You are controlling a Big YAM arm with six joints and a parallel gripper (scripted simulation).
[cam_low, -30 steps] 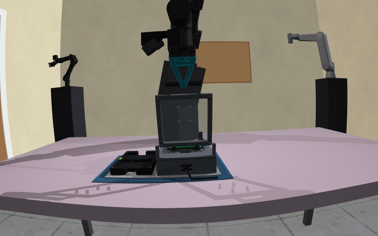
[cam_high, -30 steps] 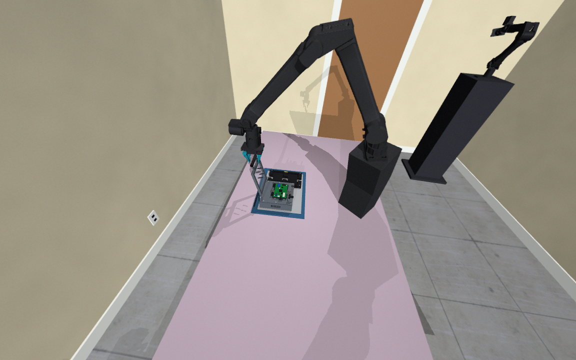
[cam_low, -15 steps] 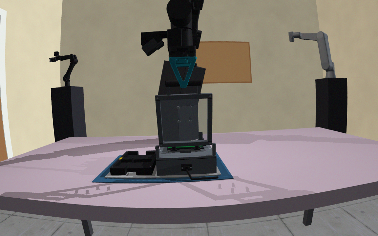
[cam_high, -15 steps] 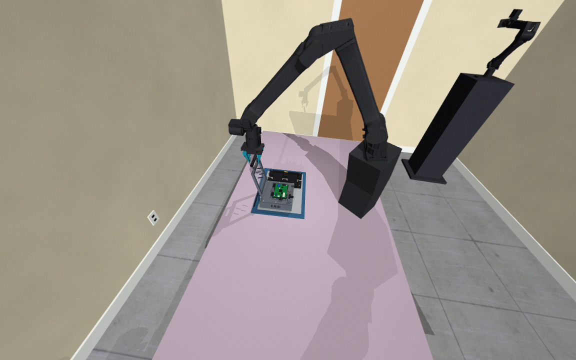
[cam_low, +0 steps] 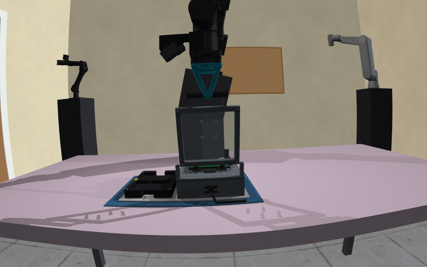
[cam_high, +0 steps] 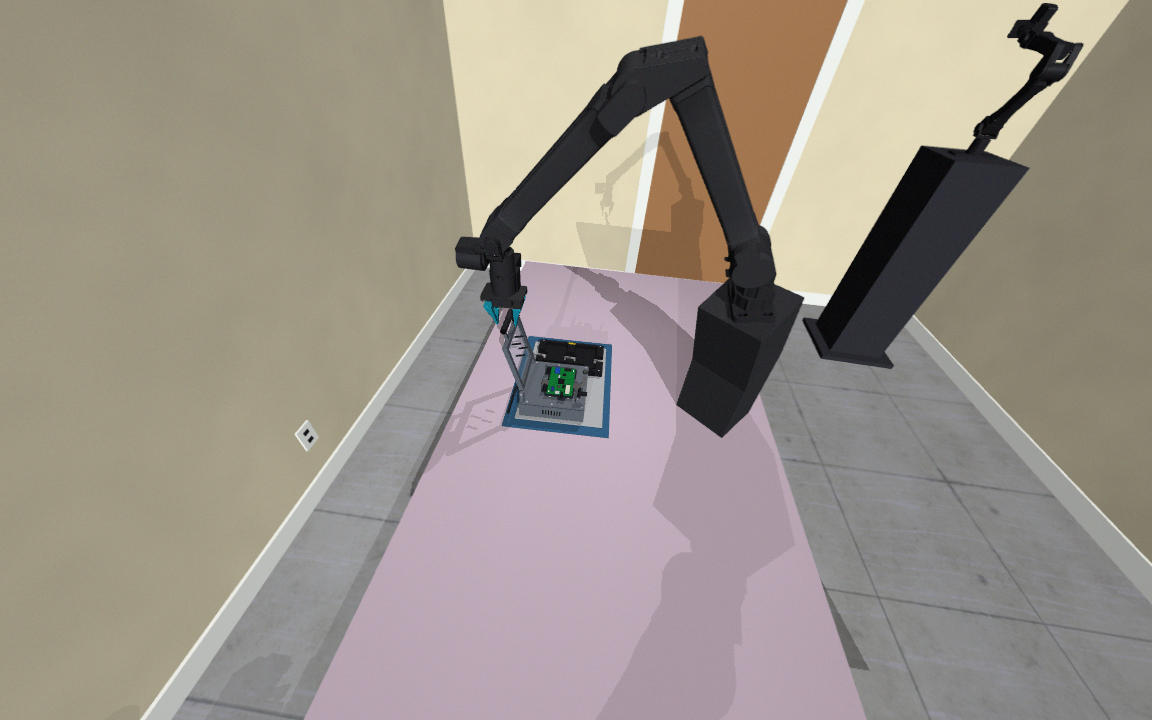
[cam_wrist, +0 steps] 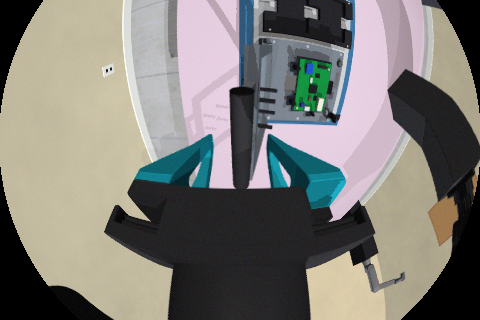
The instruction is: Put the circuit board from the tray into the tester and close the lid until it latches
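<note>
Where the table (cam_high: 562, 555) (cam_low: 85, 223) runs along the edge opposite the arm's base (cam_high: 723, 385), a blue mat (cam_high: 562, 434) (cam_low: 255, 197) (cam_wrist: 246, 10) lies near that edge, well away from both corners of the near end in the top view. It bears the tester (cam_high: 551, 412) (cam_low: 191, 188) (cam_wrist: 282, 52) and, just beside it, the black tray (cam_high: 553, 349) (cam_low: 133, 193) (cam_wrist: 290, 17).

The circuit board (cam_high: 559, 383) (cam_low: 208, 165) (cam_wrist: 314, 85) is found in the tester, face up. Its white connector (cam_wrist: 320, 105) is at the end away from the tray, near the latch hook (cam_wrist: 334, 117). Whether both pins pass through the holes cannot be determined, the board covering them. Both tray pockets are without a board.

The lid (cam_high: 512, 365) (cam_low: 237, 132) (cam_wrist: 251, 67) stands raised on the hinge side, unlatched. The gripper (cam_high: 502, 323) (cam_low: 207, 96) (cam_wrist: 239, 140) points down at the lid's handle (cam_high: 507, 321) (cam_low: 193, 94) (cam_wrist: 241, 140). Its teal fingers are spread partway, one on each side of the bar, with a visible gap at either side in the wrist view; nothing is pinched.
</note>
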